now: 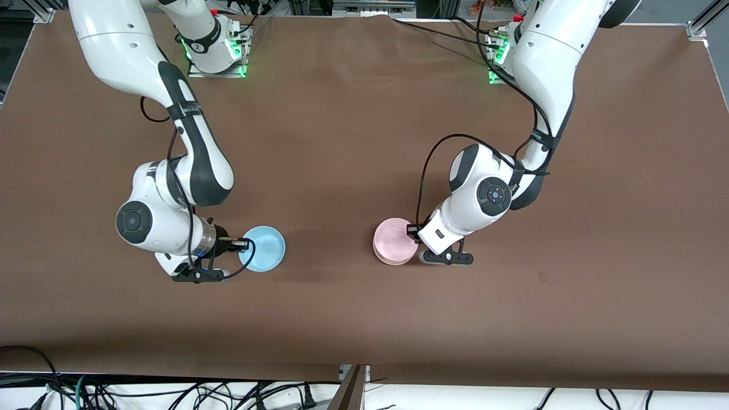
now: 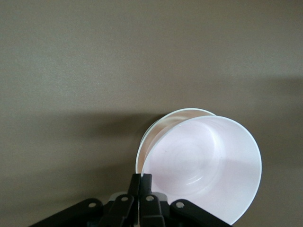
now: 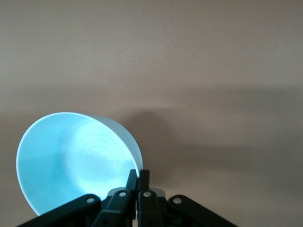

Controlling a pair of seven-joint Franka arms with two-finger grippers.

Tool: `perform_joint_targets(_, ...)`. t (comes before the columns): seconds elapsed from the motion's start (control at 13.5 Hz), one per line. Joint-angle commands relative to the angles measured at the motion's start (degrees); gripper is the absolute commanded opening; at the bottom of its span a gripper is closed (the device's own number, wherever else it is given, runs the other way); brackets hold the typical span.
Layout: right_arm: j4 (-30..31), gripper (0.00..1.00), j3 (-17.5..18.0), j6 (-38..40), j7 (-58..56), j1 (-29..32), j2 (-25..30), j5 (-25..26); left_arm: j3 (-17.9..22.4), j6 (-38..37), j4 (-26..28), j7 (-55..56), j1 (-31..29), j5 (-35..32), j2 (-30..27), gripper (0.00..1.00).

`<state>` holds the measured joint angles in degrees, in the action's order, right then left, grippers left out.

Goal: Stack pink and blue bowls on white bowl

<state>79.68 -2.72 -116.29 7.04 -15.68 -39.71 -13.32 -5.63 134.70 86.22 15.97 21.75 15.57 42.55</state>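
Observation:
The pale pink bowl [image 1: 393,239] sits in the white bowl [image 1: 394,262], whose rim shows under it near the table's middle. In the left wrist view the pink bowl [image 2: 203,161] leans a little, with the white bowl's rim [image 2: 163,120] showing past it. My left gripper [image 1: 414,232] [image 2: 141,176] is shut on the pink bowl's rim. The sky blue bowl [image 1: 263,249] [image 3: 71,161] is toward the right arm's end of the table. My right gripper [image 1: 246,245] [image 3: 138,172] is shut on its rim and holds it tilted, low over the table.
The brown table cover [image 1: 364,142] spreads all round both bowls, and a bare strip of it lies between them. Cables [image 1: 171,393] hang below the table's front edge.

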Motion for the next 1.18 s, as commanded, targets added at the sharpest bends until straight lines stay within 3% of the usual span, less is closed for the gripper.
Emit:
perform_joint_targets(0.0,-3.38,0.0,-0.35,8.69,2.01,0.38,3.57,-0.48,0.36,0.03,-1.58,2.05,0.93,-1.41,1.13,0.0)
perform_joint_targets(0.44,-3.83,0.0,-0.79,16.45,2.19,0.56,9.91,-0.13,0.36,0.29,-1.67,4.51,1.9,-1.5,1.83,0.02)
perform_joint_targets(0.52,-3.83,0.0,-0.71,16.36,2.19,0.56,9.91,-0.21,0.36,0.3,-1.67,4.43,1.81,-1.5,1.83,0.24)
perform_joint_targets(0.66,-3.83,0.0,-0.71,16.1,2.28,0.48,9.91,-0.39,0.44,0.12,-1.67,4.6,1.46,-1.41,1.05,0.82)
perform_joint_targets(0.74,-3.83,0.0,-0.62,15.92,2.37,0.3,9.91,-0.39,0.44,-0.14,-1.76,4.69,1.2,-1.33,0.35,1.0)
perform_joint_targets(0.89,-3.83,0.0,-0.27,15.75,4.11,0.21,9.82,-0.39,0.71,-2.5,-1.67,5.04,0.32,-1.06,-2.28,1.0)
perform_joint_targets(1.11,-3.83,0.0,0.0,13.56,9.64,-2.32,9.21,-0.57,1.41,-15.12,-1.58,4.95,-3.28,-1.5,-10.0,1.0)
